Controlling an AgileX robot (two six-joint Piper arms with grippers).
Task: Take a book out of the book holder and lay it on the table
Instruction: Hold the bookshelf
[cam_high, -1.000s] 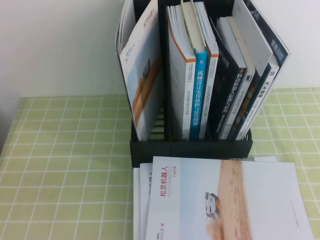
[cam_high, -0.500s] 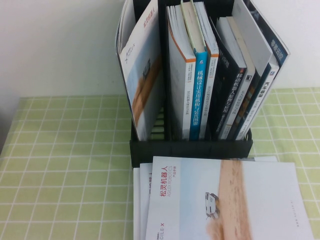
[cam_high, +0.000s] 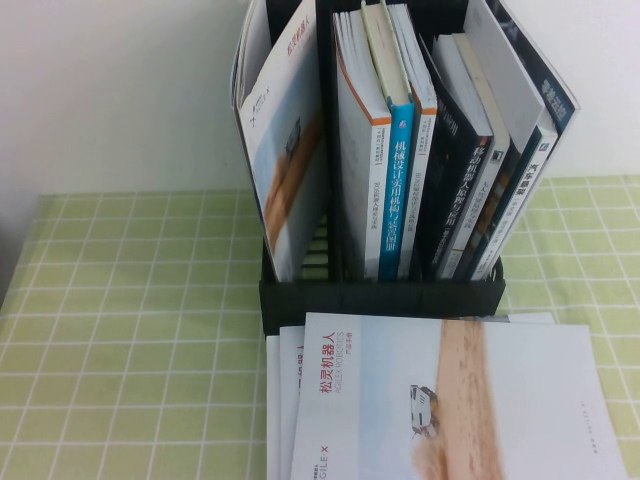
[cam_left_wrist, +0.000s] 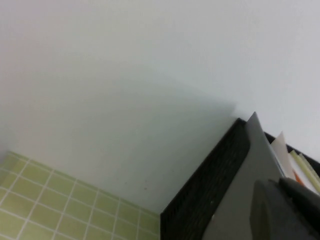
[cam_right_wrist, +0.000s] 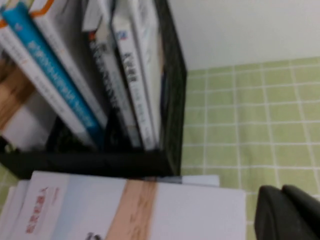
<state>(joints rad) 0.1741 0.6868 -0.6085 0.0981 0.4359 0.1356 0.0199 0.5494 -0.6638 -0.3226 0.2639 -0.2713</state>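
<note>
The black book holder (cam_high: 380, 298) stands on the green checked table (cam_high: 130, 330). One white-and-pale-blue book (cam_high: 285, 150) leans upright in its left compartment. Several identical copies (cam_high: 450, 400) lie stacked flat in front of the holder, red title up. Neither gripper shows in the high view. In the left wrist view my left gripper (cam_left_wrist: 281, 190) is shut and empty beside the holder's black side wall (cam_left_wrist: 210, 185) and a grey sheet (cam_left_wrist: 245, 170). In the right wrist view my right gripper (cam_right_wrist: 282, 194) is shut and empty over the table (cam_right_wrist: 250, 110), just right of the flat stack (cam_right_wrist: 150, 210).
A blue-spined book (cam_high: 398, 190) and white books fill the middle compartment; dark-spined books (cam_high: 480, 190) fill the right one. A white wall stands close behind the holder. Open cloth lies to the holder's left and right.
</note>
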